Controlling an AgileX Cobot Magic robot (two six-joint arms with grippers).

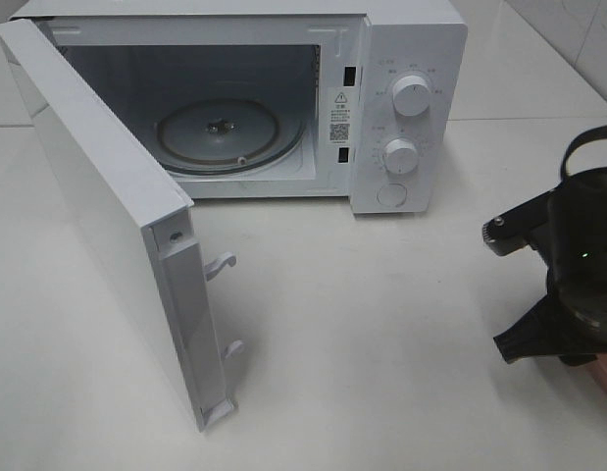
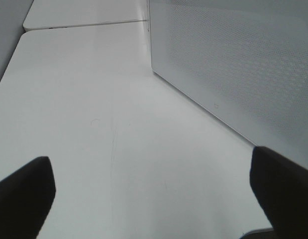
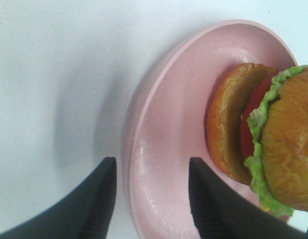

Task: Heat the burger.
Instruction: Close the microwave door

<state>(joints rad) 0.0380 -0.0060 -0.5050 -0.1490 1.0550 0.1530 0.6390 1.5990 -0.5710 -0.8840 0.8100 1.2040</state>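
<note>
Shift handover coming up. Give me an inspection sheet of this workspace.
Surface: white table, bare in front of the microwave.
Job's things: burger on the pink plate, its layers slid apart; microwave with door swung wide open, glass turntable with nothing on it.
Clutter: nothing seen.
Grippers: left gripper with jaws wide open, holding nothing, beside the door's outer face; right gripper with jaws parted astride the plate's rim, not touching the burger.
Cables: a black cable loops above the right arm.
Surroundings: tiled wall behind the table.
</note>
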